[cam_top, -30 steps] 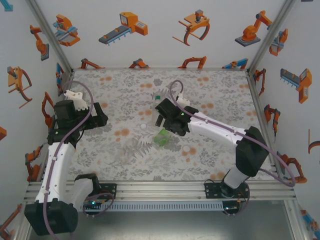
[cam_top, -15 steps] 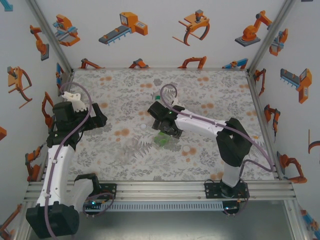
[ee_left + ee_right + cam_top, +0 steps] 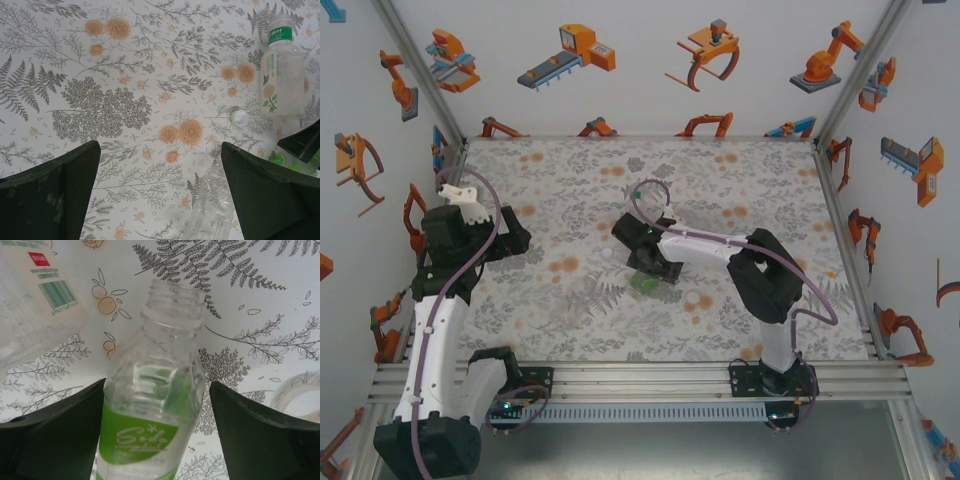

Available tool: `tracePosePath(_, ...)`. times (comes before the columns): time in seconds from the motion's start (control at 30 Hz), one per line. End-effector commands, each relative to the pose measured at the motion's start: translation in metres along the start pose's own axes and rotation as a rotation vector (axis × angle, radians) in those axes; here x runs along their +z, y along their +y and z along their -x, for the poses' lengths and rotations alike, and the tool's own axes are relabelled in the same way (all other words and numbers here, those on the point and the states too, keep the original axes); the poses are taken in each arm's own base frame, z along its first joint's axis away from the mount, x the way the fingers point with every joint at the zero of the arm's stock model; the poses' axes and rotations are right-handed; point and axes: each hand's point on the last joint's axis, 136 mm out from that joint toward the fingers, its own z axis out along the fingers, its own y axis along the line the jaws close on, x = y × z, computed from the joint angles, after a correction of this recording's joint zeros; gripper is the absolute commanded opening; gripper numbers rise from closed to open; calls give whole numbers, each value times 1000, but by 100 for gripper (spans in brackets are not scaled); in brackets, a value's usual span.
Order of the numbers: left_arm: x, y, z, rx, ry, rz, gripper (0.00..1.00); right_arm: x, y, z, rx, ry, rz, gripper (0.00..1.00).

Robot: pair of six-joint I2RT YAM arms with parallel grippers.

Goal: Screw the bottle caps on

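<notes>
My right gripper (image 3: 157, 385) stands with jaws spread either side of an uncapped bottle (image 3: 152, 365) lying mid-bench, not clamped on it. Its green label (image 3: 136, 440) reads "Soda". My left gripper (image 3: 160, 145) hangs released toward the left edge, above bare tabletop, well to the left of a white cap (image 3: 239, 117) beside a second bottle (image 3: 280, 75) whose writing I cannot read.

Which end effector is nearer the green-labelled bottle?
Right. The right end effector straddles the green-labelled bottle, a finger on each side; the left end effector hangs far off to the bottle's left.
</notes>
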Motion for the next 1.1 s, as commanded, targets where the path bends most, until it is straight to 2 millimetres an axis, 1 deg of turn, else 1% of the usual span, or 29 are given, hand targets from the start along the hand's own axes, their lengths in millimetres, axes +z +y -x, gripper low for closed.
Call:
tracePosePath(0.0, -2, 4, 2, -17, -20, 15, 100, 6, -7, -3, -5, -30, -35, 70)
tracePosePath(0.17, -1, 4, 1, -19, -21, 15, 99, 0, -15, 1, -8, -58, -40, 62)
tracePosePath(0.27, 1, 1, 1, -22, -20, 1, 98, -8, -22, 6, -4, -81, -39, 55)
tracePosePath(0.37, 2, -1, 0, -22, -19, -13, 98, -20, -29, 10, 5, -104, -18, 49)
tracePosePath(0.43, 3, -5, 0, -15, -24, -27, 98, -31, -34, 14, 5, -121, 3, 47)
tracePosePath(0.5, 2, -11, 2, -9, -36, -54, 97, -47, -40, 19, 7, -155, 34, 45)
tracePosePath(0.7, -2, -42, 3, 61, -78, -156, 97, -93, -58, 33, -16, -245, 175, 41)
tracePosePath(0.8, -4, -57, -2, 96, -68, -213, 97, -114, -69, 32, -25, -266, 239, 41)
tracePosePath(0.9, -10, -72, -10, 162, -41, -242, 96, -124, -76, 24, -32, -274, 311, 39)
tracePosePath(0.97, -15, -85, -16, 198, -3, -272, 96, -126, -77, 20, -27, -266, 344, 39)
tracePosePath(1.07, -28, -109, -22, 216, 42, -350, 94, -131, -69, 15, -49, -253, 418, 38)
